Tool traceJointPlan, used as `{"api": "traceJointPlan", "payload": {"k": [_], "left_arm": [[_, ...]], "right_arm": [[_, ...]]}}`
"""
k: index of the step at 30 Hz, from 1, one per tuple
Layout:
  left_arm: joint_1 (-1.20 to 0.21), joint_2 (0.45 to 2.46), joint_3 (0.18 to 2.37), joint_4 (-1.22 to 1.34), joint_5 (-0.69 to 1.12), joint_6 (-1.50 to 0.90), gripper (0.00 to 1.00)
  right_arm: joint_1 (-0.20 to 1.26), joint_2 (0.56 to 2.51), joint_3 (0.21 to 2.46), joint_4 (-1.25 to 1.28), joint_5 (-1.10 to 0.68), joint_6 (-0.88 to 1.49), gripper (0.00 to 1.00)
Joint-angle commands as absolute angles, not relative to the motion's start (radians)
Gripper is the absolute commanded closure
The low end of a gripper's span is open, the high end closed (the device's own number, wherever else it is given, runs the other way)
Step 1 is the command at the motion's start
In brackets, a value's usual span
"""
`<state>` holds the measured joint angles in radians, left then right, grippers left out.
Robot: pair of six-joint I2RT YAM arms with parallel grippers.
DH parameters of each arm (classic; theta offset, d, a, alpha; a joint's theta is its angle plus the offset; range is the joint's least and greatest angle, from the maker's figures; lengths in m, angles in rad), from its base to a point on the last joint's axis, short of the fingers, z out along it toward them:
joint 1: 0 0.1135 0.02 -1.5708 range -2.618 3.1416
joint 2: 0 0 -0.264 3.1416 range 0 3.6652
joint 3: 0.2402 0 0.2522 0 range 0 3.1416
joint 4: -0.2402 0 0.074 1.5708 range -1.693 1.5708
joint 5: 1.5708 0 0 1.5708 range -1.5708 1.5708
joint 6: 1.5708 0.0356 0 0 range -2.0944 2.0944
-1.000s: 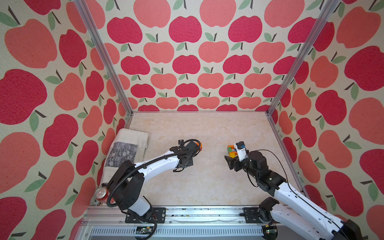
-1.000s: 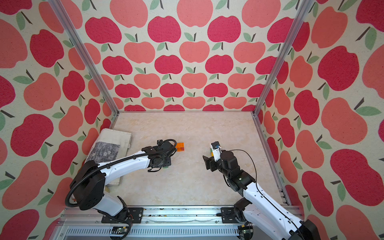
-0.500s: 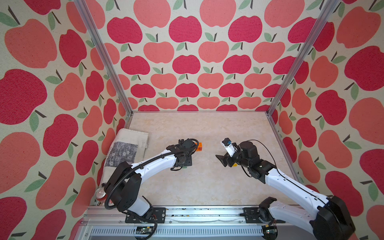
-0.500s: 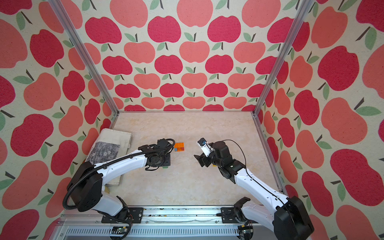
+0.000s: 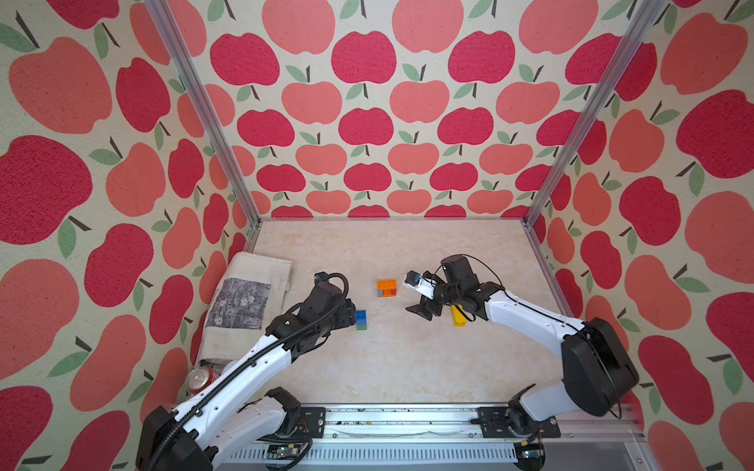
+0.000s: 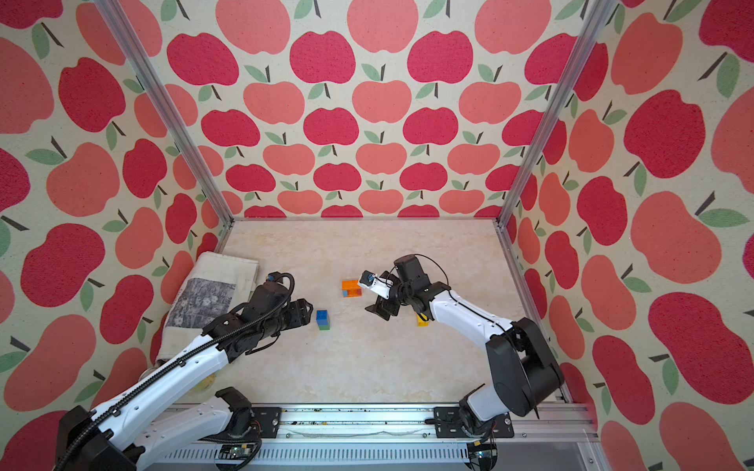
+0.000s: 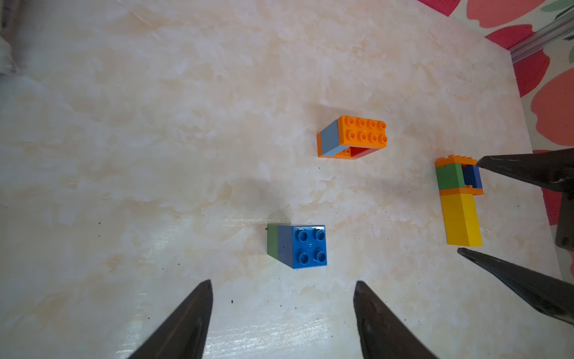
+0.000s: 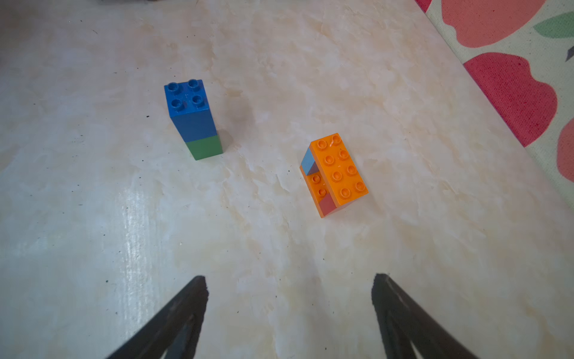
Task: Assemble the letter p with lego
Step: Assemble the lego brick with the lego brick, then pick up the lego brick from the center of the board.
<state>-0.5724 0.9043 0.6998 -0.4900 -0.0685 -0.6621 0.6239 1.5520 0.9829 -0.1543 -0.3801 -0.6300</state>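
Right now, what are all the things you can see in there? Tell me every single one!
blue-on-green tower: one, blue brick on a green one, standing just in front of the left fingers.
orange block: one, two orange plates with light blue and red bricks between them, mid-table.
long piece: one, yellow, orange, green and blue, lying on its side by the right fingers.
cloth: one, cream with a grey print, folded, at the table's left edge.
can: one, red with a silver top, near left corner, partly behind the left arm.
table: one, cream marble look.
left fingers: two, black, spread open, empty.
right fingers: two, black, spread open, empty.
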Motion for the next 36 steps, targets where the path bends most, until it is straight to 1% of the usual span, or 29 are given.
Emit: {"api": "traceJointPlan", "payload": {"k": [1,8,10,12,15,20,28,31,36], "left_arm": [[-0.526,0.811,0.633,-0.434,0.009,-0.618,0.25],[-0.462,0.721,0.552,-0.423,0.069,-0.606,0.23],[-0.45,0.717,0.538,-0.411,0.08,-0.607,0.23],[-0.44,0.719,0.531,-0.404,0.09,-0.606,0.23],[-0.427,0.727,0.528,-0.397,0.106,-0.604,0.23],[-0.421,0.73,0.526,-0.391,0.12,-0.592,0.23],[-0.419,0.732,0.51,-0.377,0.137,-0.595,0.22],[-0.417,0.738,0.511,-0.377,0.138,-0.594,0.23],[-0.414,0.747,0.518,-0.379,0.142,-0.591,0.23]], "right_arm": [[0.611,1.661,1.111,-0.275,-0.38,-0.771,0.16],[0.605,1.826,1.283,-0.323,-0.429,-0.823,0.19],[0.605,1.863,1.319,-0.32,-0.445,-0.827,0.21],[0.606,1.9,1.359,-0.341,-0.46,-0.834,0.25],[0.607,1.952,1.407,-0.377,-0.478,-0.857,0.26],[0.608,2.014,1.451,-0.36,-0.452,-0.871,0.3],[0.612,2.091,1.541,-0.445,-0.482,-0.89,0.47],[0.612,2.107,1.568,-0.481,-0.509,-0.897,0.59],[0.614,2.127,1.603,-0.53,-0.524,-0.914,0.68]]}}
